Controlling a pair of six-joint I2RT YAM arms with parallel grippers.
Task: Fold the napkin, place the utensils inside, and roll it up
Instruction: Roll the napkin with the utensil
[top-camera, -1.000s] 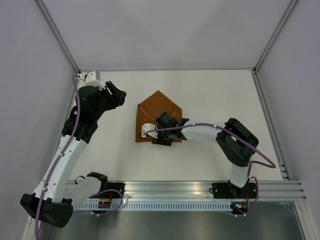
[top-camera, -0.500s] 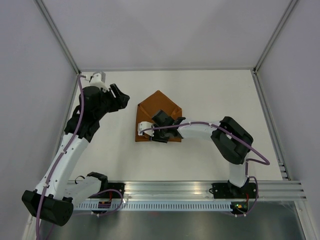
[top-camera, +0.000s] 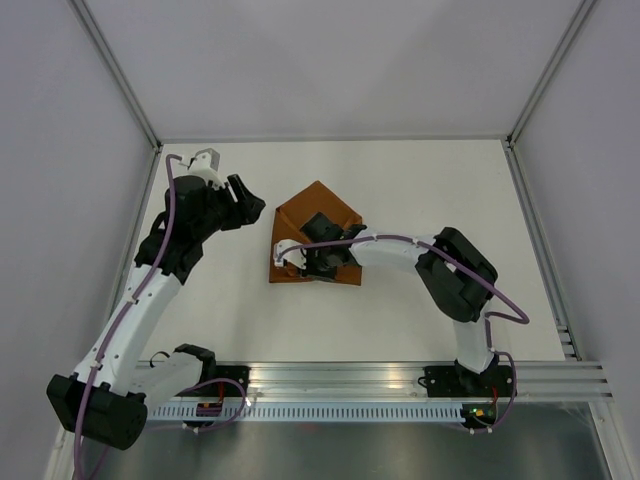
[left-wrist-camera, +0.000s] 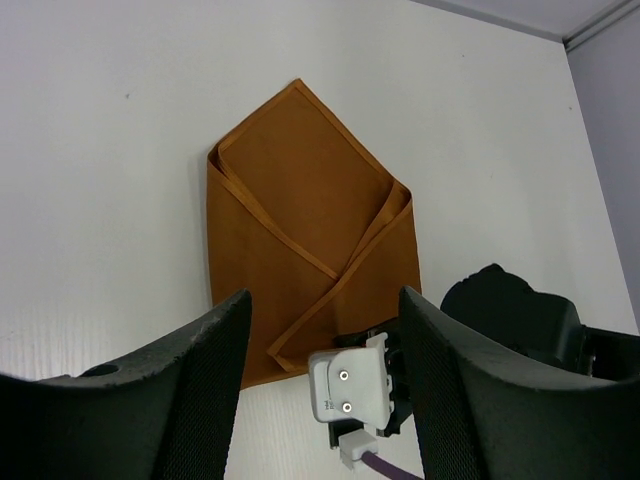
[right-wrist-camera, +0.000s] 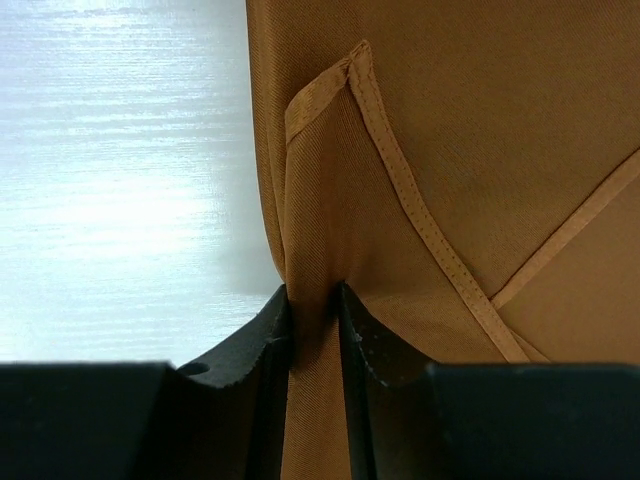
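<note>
Right wrist view: right gripper (right-wrist-camera: 313, 300) has just closed, now pinching a raised fold of the napkin (right-wrist-camera: 450, 150), likely ready to fold; left gripper (left-wrist-camera: 322, 305) hangs spread, apart from it.

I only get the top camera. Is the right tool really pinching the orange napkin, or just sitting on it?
Observer: Pinching. The right wrist camera shows the right tool squeezing a raised fold at the edge of the napkin.
Operator: What about the left tool?
Observer: Its own camera shows the left tool wide open, holding nothing.
Operator: How is the napkin folded?
Observer: The left wrist camera shows two hemmed sides folded in and crossing each other.
</note>
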